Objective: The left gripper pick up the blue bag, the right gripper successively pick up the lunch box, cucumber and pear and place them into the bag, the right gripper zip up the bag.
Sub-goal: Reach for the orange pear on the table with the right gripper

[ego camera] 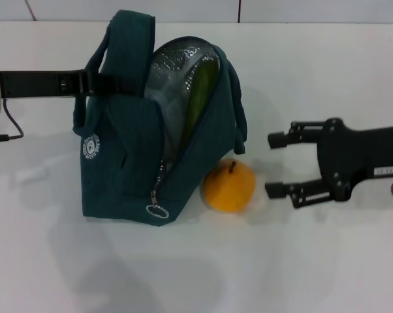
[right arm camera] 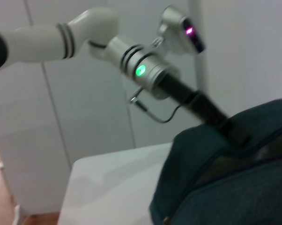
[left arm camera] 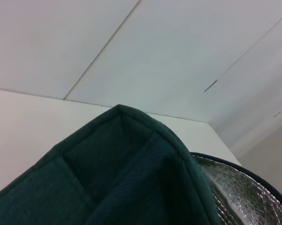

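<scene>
On the white table (ego camera: 327,274) we see the blue bag (ego camera: 121,163) upright and unzipped, the cucumber (ego camera: 202,88) leaning inside against its foil lining; the left gripper (ego camera: 108,85) is clamped on the bag's handle; the pear (ego camera: 229,186) rests just beside the bag; the right gripper (ego camera: 276,165) moves near the pear, jaws apart, holding nothing.

Head view: above, looking down on table (ego camera: 327,261). Both wrist views sit close, facing the blue bag (ego camera: 128,163) (shared by all three).

Bright even light, soft shadows (right wrist view slightly blurred).
</scene>
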You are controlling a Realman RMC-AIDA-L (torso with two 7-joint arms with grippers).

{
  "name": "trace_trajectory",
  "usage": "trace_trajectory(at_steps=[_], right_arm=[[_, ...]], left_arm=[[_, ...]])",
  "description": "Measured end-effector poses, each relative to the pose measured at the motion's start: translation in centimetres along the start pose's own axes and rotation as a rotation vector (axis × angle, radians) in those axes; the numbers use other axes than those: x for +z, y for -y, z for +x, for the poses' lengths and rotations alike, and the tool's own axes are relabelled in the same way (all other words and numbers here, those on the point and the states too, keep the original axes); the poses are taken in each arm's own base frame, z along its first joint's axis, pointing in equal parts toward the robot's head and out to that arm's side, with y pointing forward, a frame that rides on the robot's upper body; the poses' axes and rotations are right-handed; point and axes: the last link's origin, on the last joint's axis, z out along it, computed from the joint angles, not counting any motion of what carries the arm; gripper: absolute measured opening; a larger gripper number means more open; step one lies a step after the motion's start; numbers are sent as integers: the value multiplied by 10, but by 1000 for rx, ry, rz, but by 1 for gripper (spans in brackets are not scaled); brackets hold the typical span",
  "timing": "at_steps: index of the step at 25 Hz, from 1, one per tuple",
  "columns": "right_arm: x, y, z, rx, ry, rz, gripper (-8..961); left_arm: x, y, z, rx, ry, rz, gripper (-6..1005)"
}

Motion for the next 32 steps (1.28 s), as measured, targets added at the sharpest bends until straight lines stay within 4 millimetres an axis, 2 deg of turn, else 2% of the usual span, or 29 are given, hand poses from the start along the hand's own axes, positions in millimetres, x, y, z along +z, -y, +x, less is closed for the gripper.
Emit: trace_trajectory(at_steps=[13, 21, 32], right_arm=[[16, -1, 23, 41, 20, -10, 818], [27, 7, 24, 57, 66, 17, 814], [51, 8, 30, 41, 9, 9, 790]], left_arm=[[2, 0, 1, 0, -3, -5, 36], [5, 0, 1, 4, -2, -12, 36], [6, 0, 2, 7, -3, -13, 37]])
